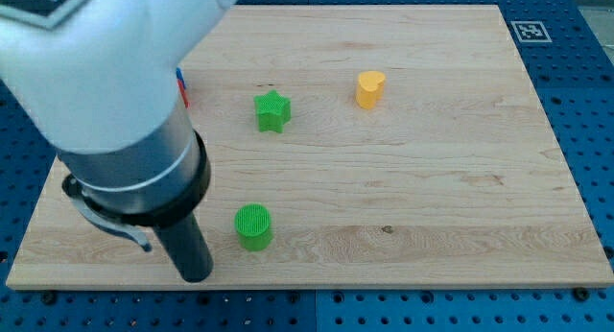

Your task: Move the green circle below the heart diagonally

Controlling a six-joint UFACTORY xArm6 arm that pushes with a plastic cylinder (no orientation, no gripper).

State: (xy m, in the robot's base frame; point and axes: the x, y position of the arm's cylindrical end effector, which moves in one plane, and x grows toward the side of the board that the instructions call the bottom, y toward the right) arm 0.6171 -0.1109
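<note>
No words, brands or numbers can be read anywhere. A black-and-white square marker [529, 31] sits just right of the wooden board's [432, 178] top right corner, bearing only a pattern

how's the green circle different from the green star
The green circle is a round cylinder with a ribbed top; the green star has points. The circle sits near the view's bottom, right of my tip; the star sits higher up. Both are green, upright, on the board.
</note>
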